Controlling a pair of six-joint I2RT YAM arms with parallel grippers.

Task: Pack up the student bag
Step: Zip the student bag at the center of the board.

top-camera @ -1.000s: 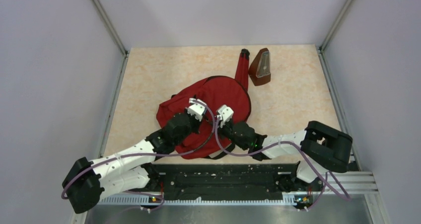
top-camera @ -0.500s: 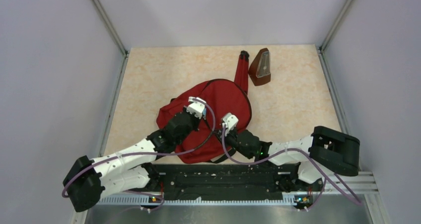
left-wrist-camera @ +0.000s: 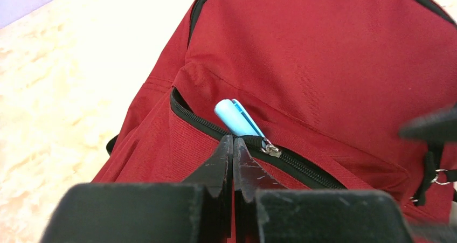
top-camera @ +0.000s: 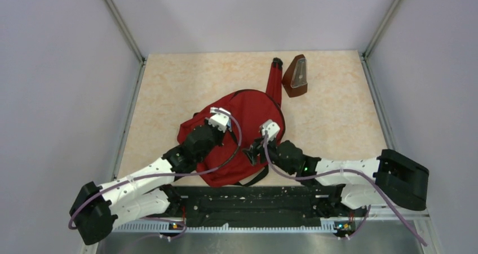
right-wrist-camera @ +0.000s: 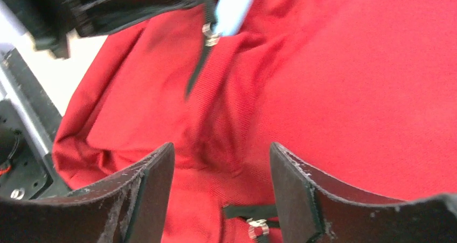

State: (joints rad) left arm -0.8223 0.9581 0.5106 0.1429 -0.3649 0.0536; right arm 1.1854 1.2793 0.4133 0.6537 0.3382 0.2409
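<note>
Student bag (left-wrist-camera: pixel 334 65): light-blue item (left-wrist-camera: pixel 237 118) pokes from its partly zipped pocket.

"How did the left arm (top-camera: pixel 141 178) lie?"

"Stretched forward over the near-left part of the bag (top-camera: pixel 253 110). The left gripper (left-wrist-camera: pixel 232 140) was closed tight, its tips pressed together against the bag."

"And the right arm (top-camera: pixel 344 172)?"

"Low, reaching in from the bag's near-right side. The right gripper (right-wrist-camera: pixel 221 151) had its fingers spread above the bag, with nothing between them."

The beige table (top-camera: pixel 169 85) carries the student bag (top-camera: pixel 252 105) and a brown wedge (top-camera: pixel 296 76).
</note>
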